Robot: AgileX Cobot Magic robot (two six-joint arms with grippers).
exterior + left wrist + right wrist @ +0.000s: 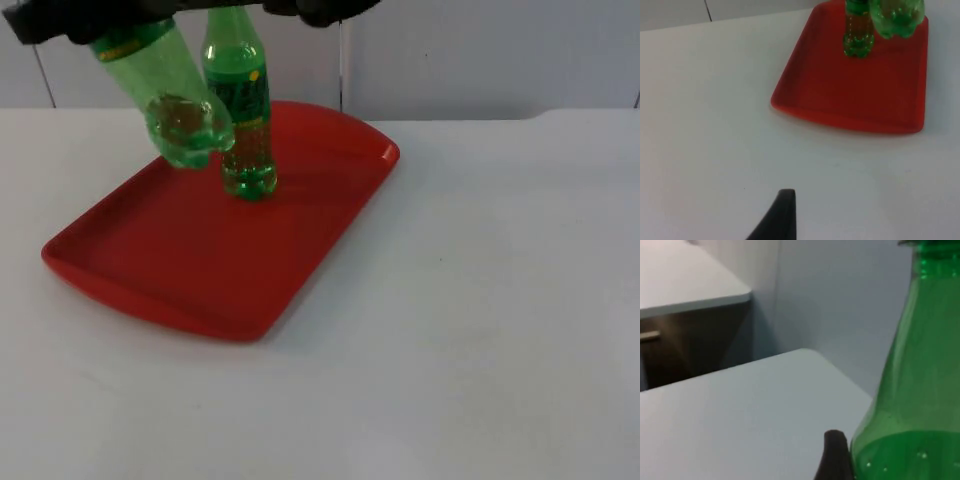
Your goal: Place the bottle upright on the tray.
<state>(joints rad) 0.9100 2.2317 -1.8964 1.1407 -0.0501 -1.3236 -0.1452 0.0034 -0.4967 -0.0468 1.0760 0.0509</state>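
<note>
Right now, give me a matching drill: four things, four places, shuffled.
1 tilted bottle
2 upright bottle
3 left gripper
4 right gripper

a stands on the red tray
b waits over the bare table, short of the tray
c in the air above the tray
d at the tilted bottle, holding it

Pairs: 1-c, 2-a, 3-b, 4-d

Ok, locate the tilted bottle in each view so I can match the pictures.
Top view: the tilted bottle hangs over the red tray's far left part, base toward the camera, beside the upright bottle.
Left wrist view: its base shows beside the upright bottle.
Right wrist view: a green bottle up close; cannot tell which.
Shared landmark: the red tray.
</note>
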